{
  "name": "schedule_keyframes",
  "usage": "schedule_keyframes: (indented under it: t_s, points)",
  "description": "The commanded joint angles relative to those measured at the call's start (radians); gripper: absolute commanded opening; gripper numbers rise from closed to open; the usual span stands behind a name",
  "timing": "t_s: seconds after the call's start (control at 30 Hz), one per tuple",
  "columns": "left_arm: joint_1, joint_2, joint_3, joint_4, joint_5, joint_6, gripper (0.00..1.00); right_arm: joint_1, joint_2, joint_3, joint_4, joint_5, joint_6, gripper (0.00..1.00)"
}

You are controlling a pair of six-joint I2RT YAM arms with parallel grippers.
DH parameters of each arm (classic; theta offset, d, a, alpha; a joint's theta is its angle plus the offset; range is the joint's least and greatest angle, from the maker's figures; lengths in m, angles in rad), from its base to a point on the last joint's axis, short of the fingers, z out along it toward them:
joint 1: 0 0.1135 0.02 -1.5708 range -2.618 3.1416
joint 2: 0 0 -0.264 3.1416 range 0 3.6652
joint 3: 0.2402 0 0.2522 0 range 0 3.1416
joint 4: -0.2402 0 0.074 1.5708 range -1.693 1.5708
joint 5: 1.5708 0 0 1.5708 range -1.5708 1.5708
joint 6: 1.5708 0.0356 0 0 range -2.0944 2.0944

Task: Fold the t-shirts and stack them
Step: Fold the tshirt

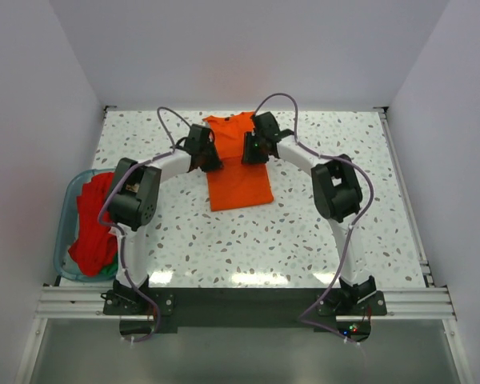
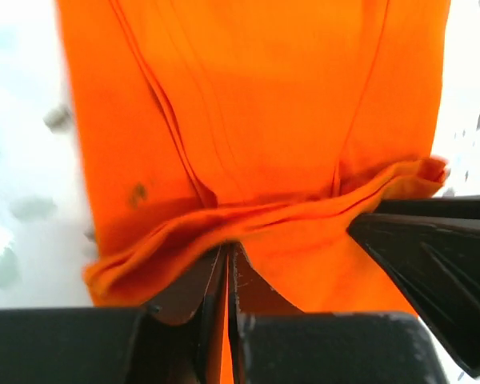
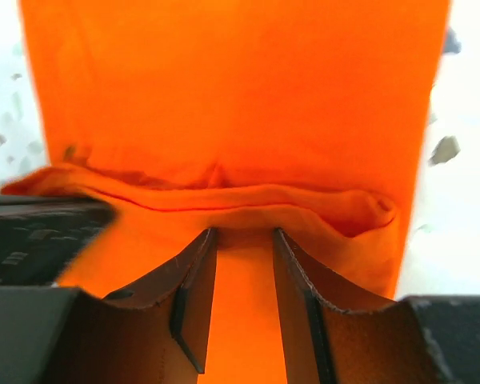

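Note:
The bright orange t-shirt [image 1: 238,186] lies in a narrow lengthwise strip on the far middle of the table, collar end away from the arms. My left gripper [image 1: 209,160] is at its left edge, shut on a raised fold of the orange cloth [image 2: 248,220], with a thin strip pinched between the jaws [image 2: 228,254]. My right gripper [image 1: 254,154] is at the shirt's right side; its fingers [image 3: 196,272] stand apart over the cloth [image 3: 240,104], tips against the same raised fold. A red t-shirt [image 1: 92,228] is heaped in the tub.
A translucent teal plastic tub [image 1: 63,240] sits at the table's left edge, with a bit of green cloth [image 1: 110,272] under the red. The speckled tabletop [image 1: 328,248] spreads to the right and front. White walls stand on three sides.

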Motion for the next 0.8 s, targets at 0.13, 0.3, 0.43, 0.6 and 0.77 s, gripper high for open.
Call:
schedule_keyframes:
  t_s: [0.13, 0.3, 0.43, 0.6, 0.77]
  points:
    - [0.088, 0.04, 0.088, 0.012, 0.013, 0.039, 0.13, -0.067, 0.079, 0.15, -0.087, -0.022, -0.008, 0.39]
    - [0.09, 0.08, 0.1, -0.002, 0.023, 0.042, 0.13, -0.073, 0.076, 0.116, -0.07, -0.026, 0.001, 0.41]
    - [0.09, 0.083, 0.094, -0.002, 0.025, 0.041, 0.13, -0.091, 0.05, 0.047, -0.017, -0.058, 0.037, 0.42]
    - [0.09, 0.075, 0.083, -0.008, 0.02, 0.041, 0.13, -0.099, 0.064, -0.003, -0.015, -0.098, 0.055, 0.43]
    - [0.088, 0.045, 0.005, 0.015, 0.009, 0.027, 0.12, -0.097, 0.007, -0.178, 0.072, -0.085, 0.093, 0.43]
